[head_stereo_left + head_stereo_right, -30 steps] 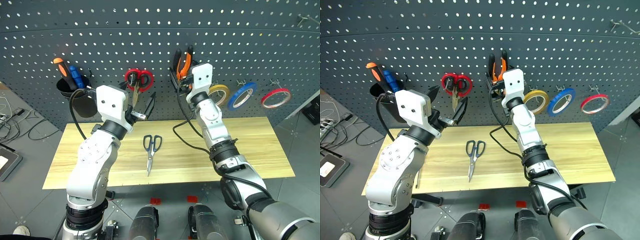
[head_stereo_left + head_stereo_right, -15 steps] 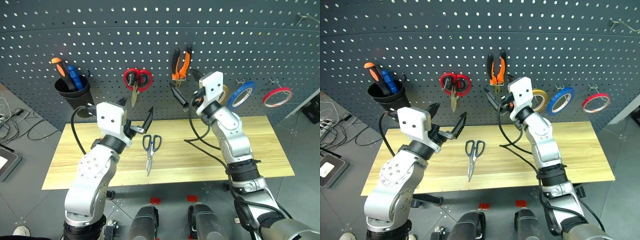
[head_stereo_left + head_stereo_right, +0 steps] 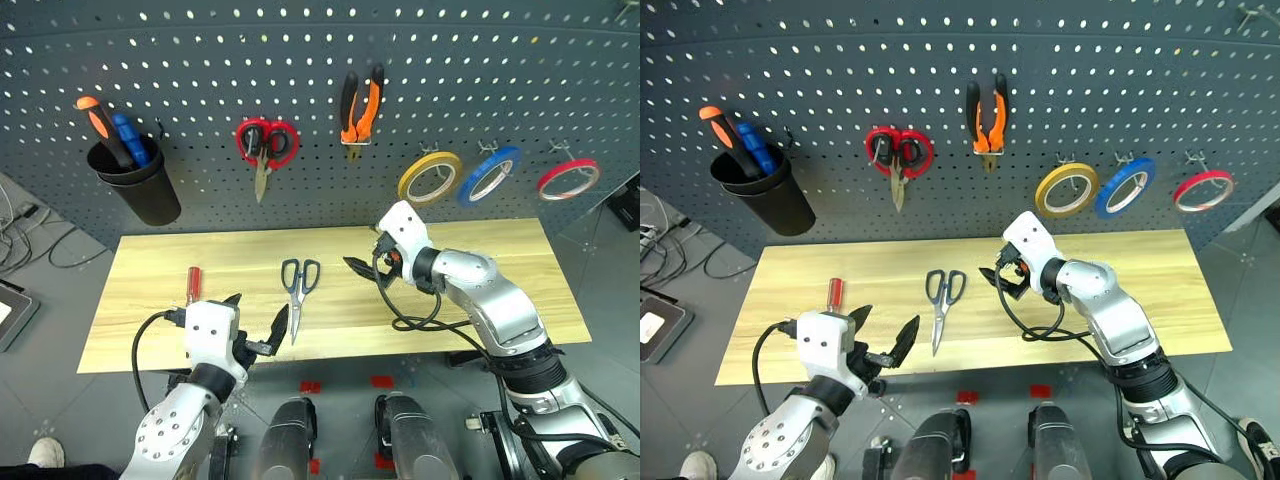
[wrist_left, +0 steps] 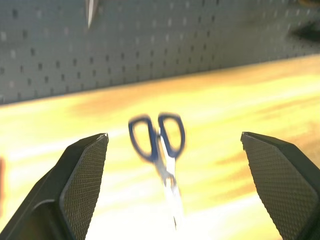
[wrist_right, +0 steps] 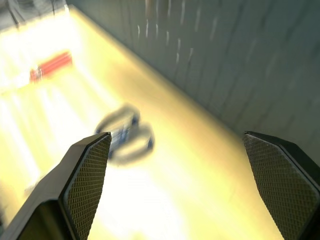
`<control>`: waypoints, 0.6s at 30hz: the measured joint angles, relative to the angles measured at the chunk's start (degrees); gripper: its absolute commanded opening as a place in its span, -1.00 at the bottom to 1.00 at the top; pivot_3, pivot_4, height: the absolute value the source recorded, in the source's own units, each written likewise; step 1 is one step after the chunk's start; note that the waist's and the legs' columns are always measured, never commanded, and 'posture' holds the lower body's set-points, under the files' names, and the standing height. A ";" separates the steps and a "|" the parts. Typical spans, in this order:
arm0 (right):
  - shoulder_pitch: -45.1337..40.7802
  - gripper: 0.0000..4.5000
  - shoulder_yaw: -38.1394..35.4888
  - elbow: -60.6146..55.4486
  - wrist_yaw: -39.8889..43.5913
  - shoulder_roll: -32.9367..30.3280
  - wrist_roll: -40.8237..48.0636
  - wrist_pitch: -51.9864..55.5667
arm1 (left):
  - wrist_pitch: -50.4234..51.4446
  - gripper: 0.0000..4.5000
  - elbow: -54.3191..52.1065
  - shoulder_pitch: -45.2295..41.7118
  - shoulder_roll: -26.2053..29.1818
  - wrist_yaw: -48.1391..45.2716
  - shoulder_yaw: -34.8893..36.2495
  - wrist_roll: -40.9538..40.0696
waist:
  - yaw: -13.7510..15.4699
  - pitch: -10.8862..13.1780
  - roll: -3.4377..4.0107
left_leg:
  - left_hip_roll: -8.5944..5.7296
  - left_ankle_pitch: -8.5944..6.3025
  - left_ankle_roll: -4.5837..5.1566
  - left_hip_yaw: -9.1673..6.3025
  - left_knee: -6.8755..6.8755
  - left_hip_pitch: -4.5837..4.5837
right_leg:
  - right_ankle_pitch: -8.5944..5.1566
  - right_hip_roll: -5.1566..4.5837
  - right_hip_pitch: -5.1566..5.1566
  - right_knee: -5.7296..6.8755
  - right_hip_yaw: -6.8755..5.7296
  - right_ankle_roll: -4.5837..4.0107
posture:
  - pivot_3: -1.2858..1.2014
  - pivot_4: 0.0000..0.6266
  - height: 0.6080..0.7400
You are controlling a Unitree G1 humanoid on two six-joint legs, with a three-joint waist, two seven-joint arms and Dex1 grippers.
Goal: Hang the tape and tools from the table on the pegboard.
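We see both grippers, left (image 3: 256,322) and right (image 3: 366,271), spread wide and empty; scissors (image 3: 298,293) and screwdriver (image 3: 192,284) lie on the tabletop (image 3: 480,270).

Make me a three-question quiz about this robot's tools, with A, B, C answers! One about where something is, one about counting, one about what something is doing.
1. Where are the dark-blue-handled scissors?
A. Lying on the table
B. Hanging on the pegboard
C. In the black cup

2. How many tape rolls hang on the pegboard?
A. One
B. Two
C. Three

3. What is the left pincer doing?
A. Squeezing the scissors
B. Open, holding nothing
C. Holding the red-handled screwdriver

Answers:
1. A: they lie flat on the wood, between both pincers.
2. C: yellow, blue and red rolls hang in a row.
3. B: its fingers stand wide apart with only air between.
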 measured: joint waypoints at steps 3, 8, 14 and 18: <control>-1.09 0.99 -0.10 0.01 -3.63 3.45 -0.16 7.30 | -1.15 1.00 -0.11 0.98 -0.01 -0.42 0.05 -0.06 | -0.15 1.19 0.02 | 0.00 0.00 0.00 0.00 0.00 -0.03 | -0.01 0.00 -0.07 0.06 -0.01 -0.01 | -0.01 0.33 1.00; -2.49 0.99 -0.86 0.57 -7.43 5.63 -0.19 14.96 | -1.25 1.00 -1.13 2.31 -0.29 0.09 -0.43 0.00 | -0.25 2.65 0.02 | -0.01 0.00 0.00 0.00 0.00 -0.07 | -0.01 0.01 -0.10 0.06 -0.02 -0.01 | 0.00 0.39 1.00; -5.36 0.99 -2.82 4.78 -10.98 8.90 -0.17 20.75 | -1.15 1.00 -2.47 4.41 -0.30 0.29 -0.96 -0.08 | -0.46 4.45 0.03 | 0.00 0.00 0.00 -0.01 -0.01 -0.07 | -0.01 0.03 -0.17 0.13 -0.03 -0.01 | 0.01 0.46 1.00; -9.39 0.99 -5.14 9.56 -14.11 13.11 -0.20 24.00 | -0.91 1.00 -3.36 5.23 -0.57 0.33 -1.08 -0.63 | -0.62 5.13 0.05 | 0.01 0.00 0.00 0.02 -0.03 -0.25 | -0.01 0.06 -0.40 0.15 -0.01 -0.01 | 0.00 0.46 1.00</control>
